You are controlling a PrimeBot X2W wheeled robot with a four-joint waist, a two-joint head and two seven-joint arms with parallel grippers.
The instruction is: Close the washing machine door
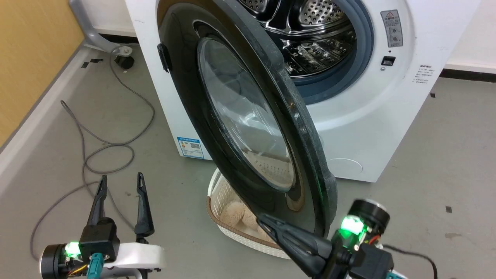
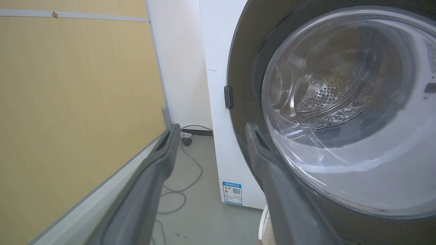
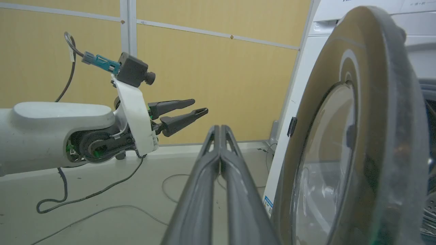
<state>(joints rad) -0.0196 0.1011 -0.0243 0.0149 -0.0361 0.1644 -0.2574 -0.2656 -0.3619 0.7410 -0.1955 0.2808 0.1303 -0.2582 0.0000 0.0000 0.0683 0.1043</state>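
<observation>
- Head view: the washing machine door (image 1: 248, 116) hangs half open from the washing machine (image 1: 387, 100). The right pincer (image 1: 262, 218), clenched on nothing, sits low by the door's outer face, probably to push it.
- Left wrist view: the left pincer (image 2: 211, 127), released and empty, has the door on its right, apart.
- Right wrist view: the door stands just right of the clenched tips; whether they touch it cannot be told.

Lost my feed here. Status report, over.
Left gripper open, empty. Right gripper shut, by washing machine door lower edge. Door open. Basket on floor beneath.
</observation>
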